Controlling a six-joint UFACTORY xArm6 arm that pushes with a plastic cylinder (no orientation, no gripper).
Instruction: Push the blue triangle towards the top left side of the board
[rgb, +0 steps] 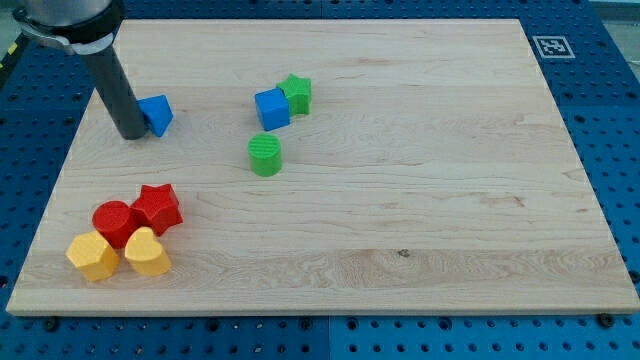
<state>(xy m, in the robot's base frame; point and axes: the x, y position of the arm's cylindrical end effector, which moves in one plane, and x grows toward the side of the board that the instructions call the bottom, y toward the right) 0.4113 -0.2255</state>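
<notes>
No readable writing anywhere out here, only a black-and-white square marker (551, 46) printed just off the board's top right corner. The board (420, 200) is pale wood with a straight grain running across and one small dark knot low in the middle. It sits on a blue bench (610, 120) dotted with rows of holes.

Now the action: my tip (132, 133) is down at the view's upper left, touching the left face of the blue triangle (156, 114). That triangle sits near the board's left edge, a little below the top. There are no fingers on this rod, so nothing is clenched or released; it simply presses against the block's side.

Further right, a blue cube (271, 108) touches a green star (296, 93), with a green cylinder (265, 156) just below them. At lower left, four blocks huddle together: a red star (157, 208), a red cylinder (114, 222), a yellow hexagon (92, 256) and a yellow heart (147, 252).
</notes>
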